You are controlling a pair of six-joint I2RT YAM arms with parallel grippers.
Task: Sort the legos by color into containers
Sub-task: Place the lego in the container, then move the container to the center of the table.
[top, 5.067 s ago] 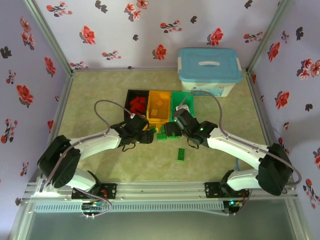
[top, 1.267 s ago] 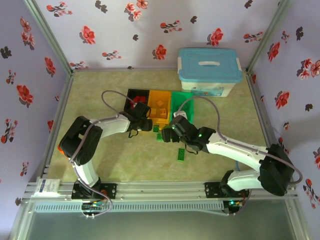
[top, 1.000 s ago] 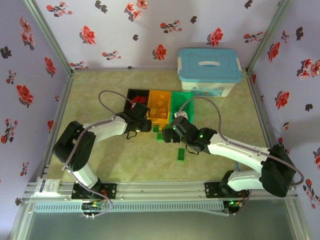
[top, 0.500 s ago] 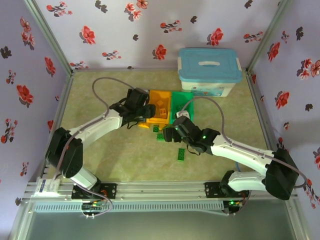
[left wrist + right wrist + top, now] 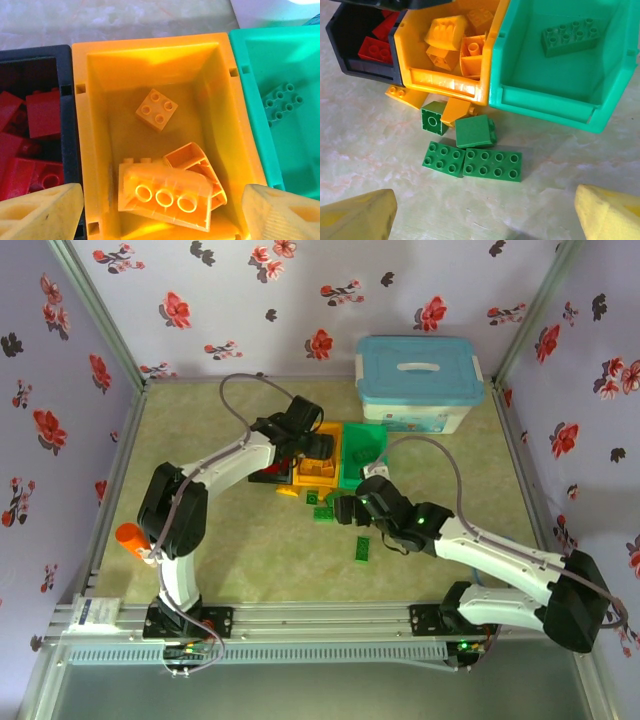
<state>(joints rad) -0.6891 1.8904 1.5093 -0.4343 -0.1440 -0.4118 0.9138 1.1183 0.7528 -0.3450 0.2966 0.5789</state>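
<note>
Hovering with jaws spread wide and empty, the left gripper [image 5: 160, 207] has the orange bin [image 5: 81, 130] between its fingertips, with yellow-orange bricks [image 5: 157, 108] inside. The right gripper [image 5: 485, 212], jaws likewise apart, has green bricks [image 5: 492, 163] on the table [image 5: 370, 160] just ahead, before the green bin [image 5: 545, 105].

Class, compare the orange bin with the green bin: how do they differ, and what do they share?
Colour: the orange bin is yellow-orange, the green bin green. Contents: the orange bin holds several yellow-orange bricks, the green bin one green brick. Place: the orange bin is mid-row, the green bin at the end. Both are open rectangular bins.
</note>
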